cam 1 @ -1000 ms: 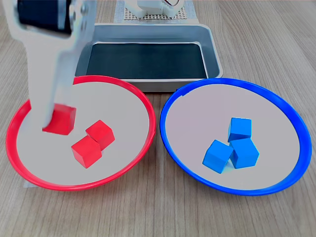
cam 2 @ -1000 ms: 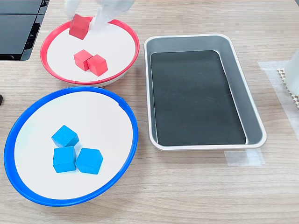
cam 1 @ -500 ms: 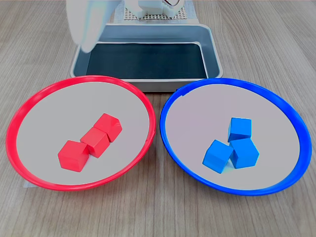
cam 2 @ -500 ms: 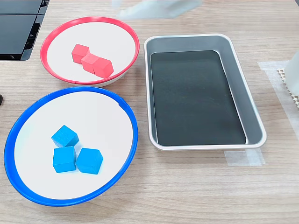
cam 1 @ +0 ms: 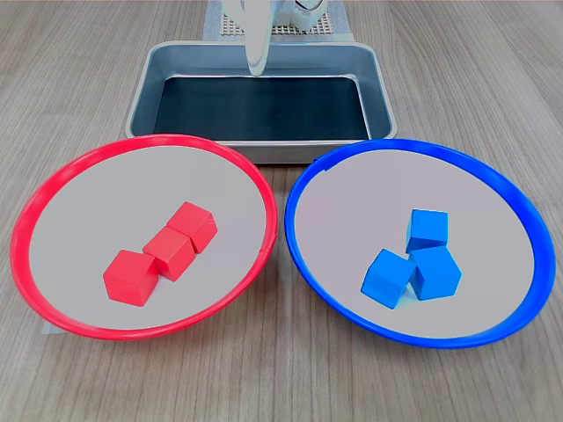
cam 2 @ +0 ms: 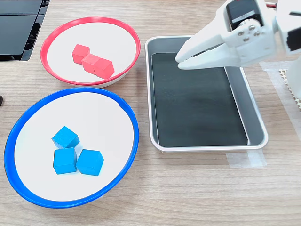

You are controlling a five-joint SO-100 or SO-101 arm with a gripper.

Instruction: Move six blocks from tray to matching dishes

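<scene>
Since a second ago the claw (cam 2: 181, 60) has let go of the third red cube into the red-rimmed dish (cam 1: 53, 303) and swung back over the tray (cam 2: 256, 120); we see it now hanging above the tray's far part in the second exterior view, fingers nearly together, narrow gap, nothing held. In the first exterior view only a thin white sliver of it shows at the top centre. The red cubes (cam 1: 167, 252) were nudged by that drop and now sit in a touching diagonal row, unchanged from half a second ago. That dish is on the first exterior view's left, the blue-rimmed dish (cam 1: 528, 229) on its right, both on the wooden bench (cam 1: 281, 378), rims just beside each other. The blue cubes (cam 1: 420, 258) sit clustered and touching in the blue dish, three of them, unmoved. The tray's black floor is bare, no cube left in it. We judge all six blocks are sorted by colour, so the task looks done and only parking the arm remains.
</scene>
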